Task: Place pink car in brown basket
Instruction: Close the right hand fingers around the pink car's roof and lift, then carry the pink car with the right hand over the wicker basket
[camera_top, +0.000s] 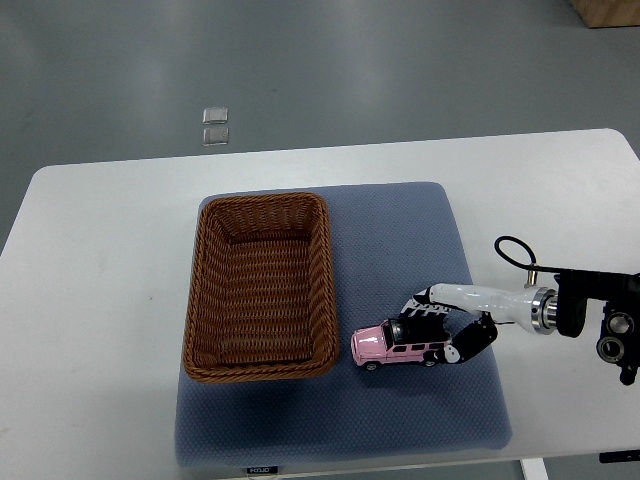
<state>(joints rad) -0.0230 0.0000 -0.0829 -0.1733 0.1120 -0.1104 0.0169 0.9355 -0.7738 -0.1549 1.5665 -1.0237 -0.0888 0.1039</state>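
Reaching in from the right edge, the right robot hand (436, 330) curls its fingers around the pink car (392, 346), which sits on a blue-grey mat (400, 420) just beside the brown basket (262, 288). Both rest on a white surface (100, 300) above grey floor (400, 70); the basket is empty.

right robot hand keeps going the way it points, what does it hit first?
It points toward picture left. The right robot hand is already on the pink car; past that, the near right wall of the brown basket comes first, though height is hard to judge.
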